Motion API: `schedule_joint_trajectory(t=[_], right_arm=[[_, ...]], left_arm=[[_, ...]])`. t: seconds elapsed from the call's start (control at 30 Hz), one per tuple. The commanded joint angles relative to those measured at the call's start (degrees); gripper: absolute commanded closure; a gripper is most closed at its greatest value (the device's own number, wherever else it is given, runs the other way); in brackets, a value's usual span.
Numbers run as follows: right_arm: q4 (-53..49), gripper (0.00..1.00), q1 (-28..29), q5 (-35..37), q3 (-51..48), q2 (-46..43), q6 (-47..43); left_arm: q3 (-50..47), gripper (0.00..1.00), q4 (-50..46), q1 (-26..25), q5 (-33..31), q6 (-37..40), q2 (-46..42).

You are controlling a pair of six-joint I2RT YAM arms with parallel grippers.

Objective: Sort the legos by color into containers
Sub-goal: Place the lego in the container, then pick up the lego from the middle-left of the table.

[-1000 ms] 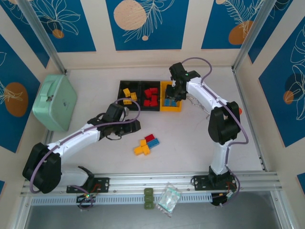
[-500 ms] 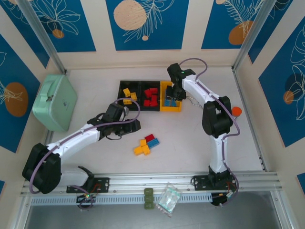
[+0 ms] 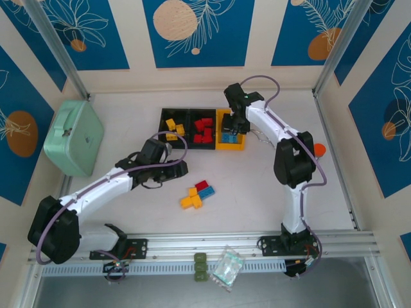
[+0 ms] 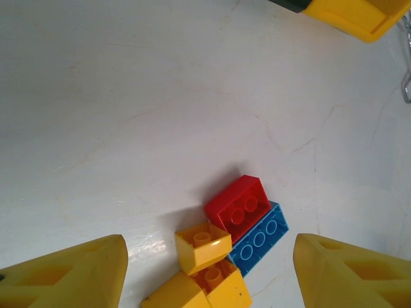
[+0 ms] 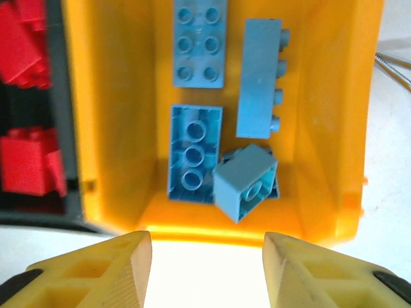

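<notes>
In the middle of the tabletop [image 3: 270, 186] the loose legos [image 3: 198, 193] lie touching: a red brick [image 4: 239, 204], a blue brick [image 4: 260, 239] and yellow bricks [image 4: 186, 295]. The left tool [image 4: 209, 251], open and empty, hangs just far-left of them; closing carelessly could pinch two colours together or scatter them. The right tool [image 5: 205, 236], also open and empty, hovers over the yellow bin [image 5: 327, 128] holding blue legos [image 5: 196, 154]; dipping could jolt it.

No text, label, brand, number or sign can be read. The legos [image 4: 236, 206] and the containers [image 5: 122, 96] are seen to be plain plastic, and the wall panels [image 3: 192, 32] are decorated with leaf and circle patterns alone.
</notes>
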Motion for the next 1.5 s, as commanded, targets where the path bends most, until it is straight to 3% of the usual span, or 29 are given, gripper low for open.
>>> schedule_joint_trajectory(t=[0.0, 0.23, 0.4, 0.6, 0.73, 0.9, 1.13, 1.47], right_arm=[[4.8, 0.48, 0.8, -5.2, -6.1, -11.6, -1.0], [14.1, 0.46, 1.2, -14.8, -25.0, -27.0, -1.3], [17.2, 0.45, 1.6, -16.0, -36.6, -34.8, -1.1], [19.3, 0.43, -0.1, -19.4, -45.4, -40.8, -1.2], [21.2, 0.37, -2.1, -26.1, -49.7, -44.1, -1.0], [23.3, 0.37, -9.4, -40.6, -56.0, -47.2, 3.8], [23.3, 0.36, -14.3, -43.4, -62.3, -53.4, 5.4], [25.0, 0.36, -15.6, -43.9, -64.2, -53.4, 6.1]], left_arm=[[3.1, 0.31, -4.6, 1.1, -2.9, 1.9, -1.3], [6.6, 0.32, -7.9, 1.6, -0.6, 5.2, 1.8], [7.4, 0.34, -10.5, -0.4, 2.7, 7.6, 3.5], [8.0, 0.34, -19.1, -5.6, 4.0, 19.3, 4.6], [10.1, 0.31, -24.4, -8.3, 3.9, 28.1, 6.1], [10.9, 0.28, -26.1, -11.8, 0.2, 35.2, 9.8], [9.1, 0.28, -21.8, -15.2, -1.0, 39.7, 13.5], [7.6, 0.33, -16.8, -20.9, -9.2, 40.8, 20.3]])
